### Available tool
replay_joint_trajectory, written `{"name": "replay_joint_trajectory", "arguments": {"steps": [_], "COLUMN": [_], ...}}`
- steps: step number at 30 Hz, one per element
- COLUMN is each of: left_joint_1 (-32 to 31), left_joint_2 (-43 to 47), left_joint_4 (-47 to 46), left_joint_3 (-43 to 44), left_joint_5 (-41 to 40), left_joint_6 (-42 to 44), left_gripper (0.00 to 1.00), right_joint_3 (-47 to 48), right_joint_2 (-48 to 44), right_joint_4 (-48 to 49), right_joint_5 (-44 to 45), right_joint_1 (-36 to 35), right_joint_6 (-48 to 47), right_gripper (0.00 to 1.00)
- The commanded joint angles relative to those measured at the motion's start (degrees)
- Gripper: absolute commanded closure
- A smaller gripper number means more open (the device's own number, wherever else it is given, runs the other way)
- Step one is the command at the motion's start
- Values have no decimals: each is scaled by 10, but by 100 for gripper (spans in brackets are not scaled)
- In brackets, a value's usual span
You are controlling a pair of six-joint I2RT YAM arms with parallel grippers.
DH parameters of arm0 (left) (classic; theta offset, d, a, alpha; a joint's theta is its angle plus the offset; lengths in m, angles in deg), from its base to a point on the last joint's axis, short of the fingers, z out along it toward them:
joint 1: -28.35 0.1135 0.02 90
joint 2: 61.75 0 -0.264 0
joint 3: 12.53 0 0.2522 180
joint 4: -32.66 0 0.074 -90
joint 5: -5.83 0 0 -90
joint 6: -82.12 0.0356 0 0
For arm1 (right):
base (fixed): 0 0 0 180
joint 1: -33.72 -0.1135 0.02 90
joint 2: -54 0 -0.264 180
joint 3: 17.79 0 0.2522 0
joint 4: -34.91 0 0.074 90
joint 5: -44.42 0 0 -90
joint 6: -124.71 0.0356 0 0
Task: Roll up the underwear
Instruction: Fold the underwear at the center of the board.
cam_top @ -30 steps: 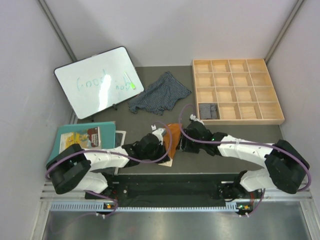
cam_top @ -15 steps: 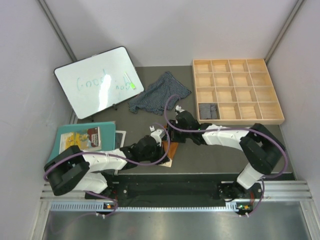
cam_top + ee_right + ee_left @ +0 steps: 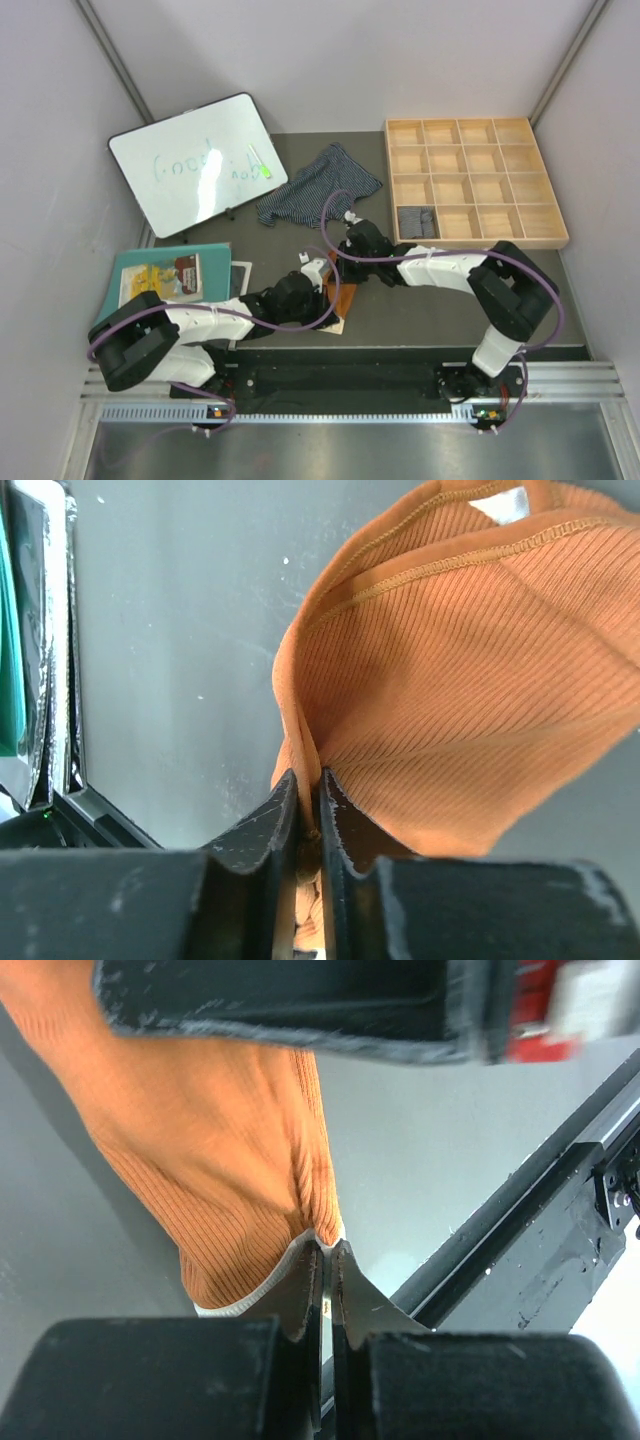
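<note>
Left gripper is shown closed to a sliver, with the cream-edged rim of the orange pair pinched between its two fingertips. Ribbed cloth is drawn up from that pinch in tight creases over the grey table. The right gripper is likewise closed to a thin gap, and a fold of the same orange cloth is clamped between its fingers. From there the cloth fans out toward the upper right, where a stitched hem and a small white label can be seen. In the overhead view, both grippers are brought close together at the near middle of the table, and only a narrow strip of orange is left visible between them. Whether the cloth is lifted clear of the surface cannot be told. Farther back, the striped pair is spread loosely near the table's centre. To its right, the grey pair is tucked into a near-left compartment of a wooden tray. A whiteboard is propped at the far left, and a teal mat is laid at the near left.
</note>
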Motion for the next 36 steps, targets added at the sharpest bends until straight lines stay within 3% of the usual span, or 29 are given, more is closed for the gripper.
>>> {"name": "replay_joint_trajectory", "arguments": {"steps": [1,17,18,21,22,24,27,33,36], "left_joint_1": [-5,-6,-6,-6,-6,-6,-5,-1,13], "left_joint_2": [-10,14,19,46,64,85,138,171,164], "left_joint_4": [62,67,67,90,100,133,194,247,251], "left_joint_3": [-25,-34,-33,-21,-12,7,33,39,32], "left_joint_5": [5,23,27,30,26,17,-15,-119,-134], "left_joint_6": [-1,-6,-5,-7,-10,-11,-12,-27,-42], "left_gripper": [100,100,96,63,47,39,34,35,37], "right_joint_3": [3,-26,-27,-28,-29,-28,-28,-29,-30], "right_joint_2": [-59,-41,-31,-15,-12,-4,0,5,7], "right_joint_4": [4,-47,-46,-37,-36,-32,-30,-25,-25], "right_joint_5": [36,119,122,121,121,119,117,111,111], "right_joint_1": [4,4,4,4,3,4,4,3,4], "right_joint_6": [-12,-11,-11,-11,-11,-11,-11,-10,-11], "right_gripper": [93,96,97,100,100,100,100,100,100]}}
